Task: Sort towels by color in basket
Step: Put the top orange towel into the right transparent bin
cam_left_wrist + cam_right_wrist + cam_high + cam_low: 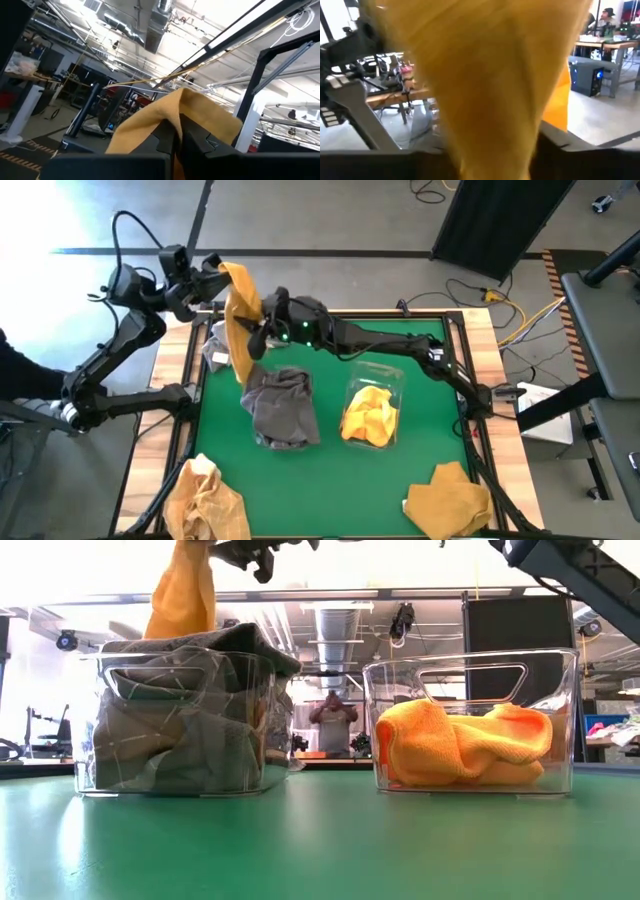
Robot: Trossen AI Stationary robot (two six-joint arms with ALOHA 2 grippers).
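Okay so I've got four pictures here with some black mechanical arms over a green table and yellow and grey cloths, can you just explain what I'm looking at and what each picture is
This is a two-armed robot sorting towels by colour. One picture looks straight down on the green table, one looks level across it, and two come from cameras on the arms' wrists. On the table stand two clear bins: the left bin holds grey towels, the right bin holds yellow towels. Two more yellow towels lie loose at the near corners, and a grey one lies at the far left edge. The left gripper holds a hanging yellow towel up by its top. The right gripper is against the same towel lower down, so close that cloth fills its camera.
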